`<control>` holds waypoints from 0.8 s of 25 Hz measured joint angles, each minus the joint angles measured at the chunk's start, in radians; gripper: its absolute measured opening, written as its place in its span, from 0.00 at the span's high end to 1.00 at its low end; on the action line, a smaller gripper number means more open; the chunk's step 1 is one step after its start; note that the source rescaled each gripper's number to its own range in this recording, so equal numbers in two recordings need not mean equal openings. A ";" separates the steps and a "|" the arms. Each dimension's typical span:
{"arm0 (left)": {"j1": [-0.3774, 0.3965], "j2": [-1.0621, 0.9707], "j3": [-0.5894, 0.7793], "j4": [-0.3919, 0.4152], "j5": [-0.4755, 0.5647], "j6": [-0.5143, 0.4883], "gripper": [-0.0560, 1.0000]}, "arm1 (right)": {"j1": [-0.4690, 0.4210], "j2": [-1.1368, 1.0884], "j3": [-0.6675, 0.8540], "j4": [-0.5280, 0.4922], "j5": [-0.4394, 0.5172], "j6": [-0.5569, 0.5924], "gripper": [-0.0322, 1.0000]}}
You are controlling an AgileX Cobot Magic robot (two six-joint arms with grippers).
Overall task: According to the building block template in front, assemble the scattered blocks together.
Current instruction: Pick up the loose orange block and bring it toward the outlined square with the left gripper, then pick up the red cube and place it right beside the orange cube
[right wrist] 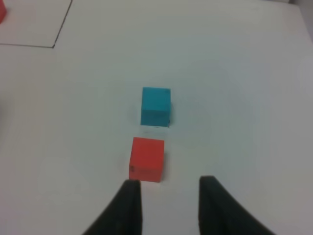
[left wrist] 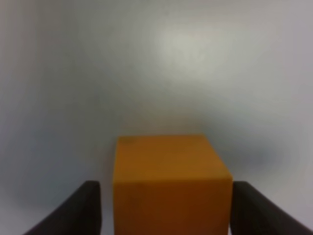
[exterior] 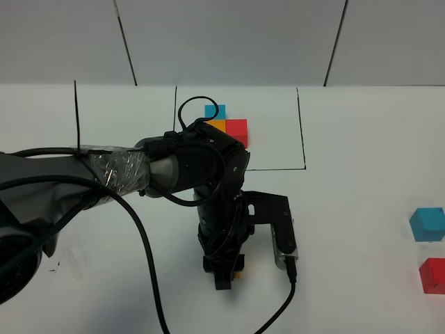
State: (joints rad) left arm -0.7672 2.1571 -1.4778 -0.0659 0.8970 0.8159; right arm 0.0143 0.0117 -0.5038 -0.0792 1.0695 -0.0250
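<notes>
We see the left gripper (exterior: 224, 277) low in the centre of the overhead frame, pointing down at the white tabletop (exterior: 361, 209). The small matte orange cube (exterior: 238, 275) peeks out at its right side. In the left wrist view this orange cube (left wrist: 171, 186) sits between the two dark fingers (left wrist: 80, 210). A pale sliver of table shows beside one finger, so the left gripper (left wrist: 166, 196) is released and straddles the cube without clamping it.

The L-shaped template of joined blue, orange and red cubes (exterior: 236, 130) lies in the upper centre, inside the thin black drawn rectangle (exterior: 303, 132); the arm partly covers it.

At the far right edge, the small matte sky-blue cube (exterior: 427, 224) sits just above the small matte red cube (exterior: 434, 275), close together but apart.

The right wrist view shows both, blue (right wrist: 156, 106) beyond red (right wrist: 146, 159). The right gripper (right wrist: 168, 186) is drawn closed and empty, high above the table.
</notes>
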 joint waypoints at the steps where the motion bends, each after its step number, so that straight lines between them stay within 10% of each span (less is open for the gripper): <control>1: 0.000 0.000 -0.001 0.000 0.003 0.000 0.53 | 0.000 0.000 0.000 0.000 0.000 0.000 0.96; 7: 0.000 -0.014 -0.045 0.000 0.088 -0.041 0.06 | 0.000 0.000 0.000 0.000 0.000 0.001 0.96; 13: 0.000 -0.120 -0.154 0.017 0.229 -0.126 0.00 | 0.000 0.000 0.000 0.000 0.000 0.001 0.96; 20: 0.000 -0.333 -0.267 0.234 0.295 -0.292 0.01 | 0.000 0.000 0.000 0.000 0.000 0.000 0.96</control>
State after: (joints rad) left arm -0.7677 1.8239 -1.7453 0.1683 1.1920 0.5236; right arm 0.0143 0.0117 -0.5038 -0.0792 1.0695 -0.0249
